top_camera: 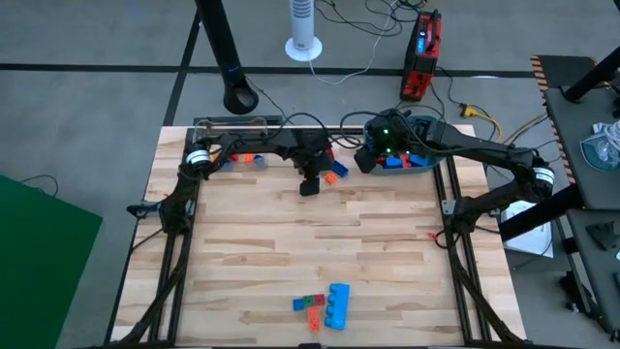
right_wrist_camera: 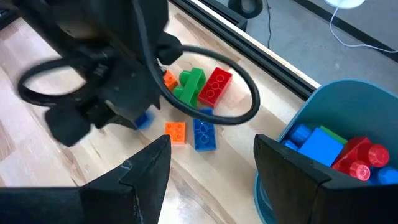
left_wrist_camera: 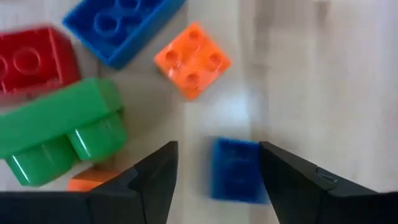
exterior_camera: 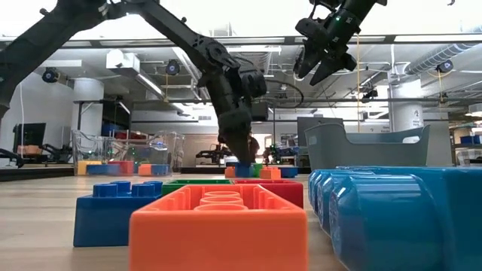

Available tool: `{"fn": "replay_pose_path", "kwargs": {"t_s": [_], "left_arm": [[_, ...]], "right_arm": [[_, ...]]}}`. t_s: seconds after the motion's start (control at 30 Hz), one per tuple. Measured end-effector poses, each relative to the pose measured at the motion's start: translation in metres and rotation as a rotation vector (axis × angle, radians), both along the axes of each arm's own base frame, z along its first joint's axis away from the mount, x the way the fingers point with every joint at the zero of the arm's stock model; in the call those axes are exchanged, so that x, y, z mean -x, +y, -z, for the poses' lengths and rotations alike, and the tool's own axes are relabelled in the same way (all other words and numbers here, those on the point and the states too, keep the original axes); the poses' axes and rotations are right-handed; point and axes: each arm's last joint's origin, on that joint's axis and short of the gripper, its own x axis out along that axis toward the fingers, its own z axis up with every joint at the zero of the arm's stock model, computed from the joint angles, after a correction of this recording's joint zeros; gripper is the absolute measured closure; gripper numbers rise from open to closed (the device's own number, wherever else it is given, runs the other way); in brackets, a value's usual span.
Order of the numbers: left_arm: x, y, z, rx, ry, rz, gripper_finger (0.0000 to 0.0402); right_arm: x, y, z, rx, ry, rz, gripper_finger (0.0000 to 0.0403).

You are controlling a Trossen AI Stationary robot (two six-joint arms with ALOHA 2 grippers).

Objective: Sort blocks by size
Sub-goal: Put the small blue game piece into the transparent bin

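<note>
Nearest the low camera we see an orange block (exterior_camera: 218, 218) lying on the desk (top_camera: 291, 242), with a blue block (exterior_camera: 113, 211) to one side of it and a large blue block (exterior_camera: 407, 214) to the other. From above, this small group sits near the front edge of the desk: the large blue block (top_camera: 337, 304) beside small green and red pieces (top_camera: 312, 304).

The left hand (top_camera: 310, 184) is down over the back middle of the desk. Its fingers (left_wrist_camera: 155, 180) are spread apart, one on either side of a small blue block (left_wrist_camera: 235, 169) that lies flat on the wood; we cannot tell whether they touch it. Just beyond it are a small orange block (left_wrist_camera: 191, 60), a long blue block (left_wrist_camera: 121, 22), a red block (left_wrist_camera: 31, 59) and a green block (left_wrist_camera: 59, 134).

The right hand (right_wrist_camera: 211, 168) hovers spread and empty above the near rim of the teal tub (right_wrist_camera: 339, 102), which holds blue, red and green blocks (right_wrist_camera: 339, 152). More blocks lie in the clear box (top_camera: 232, 145) at the back left.
</note>
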Motion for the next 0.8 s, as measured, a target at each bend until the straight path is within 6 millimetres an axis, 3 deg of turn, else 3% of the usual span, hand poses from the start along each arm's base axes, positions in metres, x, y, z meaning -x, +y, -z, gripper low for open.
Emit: {"fn": "replay_pose_path", "kwargs": {"t_s": [0.23,0.4,0.5,0.63,0.8], "left_arm": [[-0.004,0.0,0.016,-0.006,0.03,-0.001,0.0201],[0.002,-0.002,0.008,0.033,0.075,-0.051,0.0223],[0.006,-0.004,-0.007,0.072,0.134,-0.105,0.0226],[0.014,-0.006,-0.029,0.106,0.187,-0.157,0.0217],[0.022,-0.008,-0.035,0.127,0.203,-0.218,0.0191]], "right_arm": [[0.0,0.0,0.0,0.0,0.0,-0.001,0.0184],[0.0,0.0,0.0,-0.005,-0.003,0.006,0.0184],[0.0,0.0,0.0,-0.005,-0.002,0.007,0.0184],[0.0,0.0,0.001,-0.006,-0.001,0.007,0.0184],[0.0,0.0,0.002,-0.007,0.002,0.007,0.0184]]}}
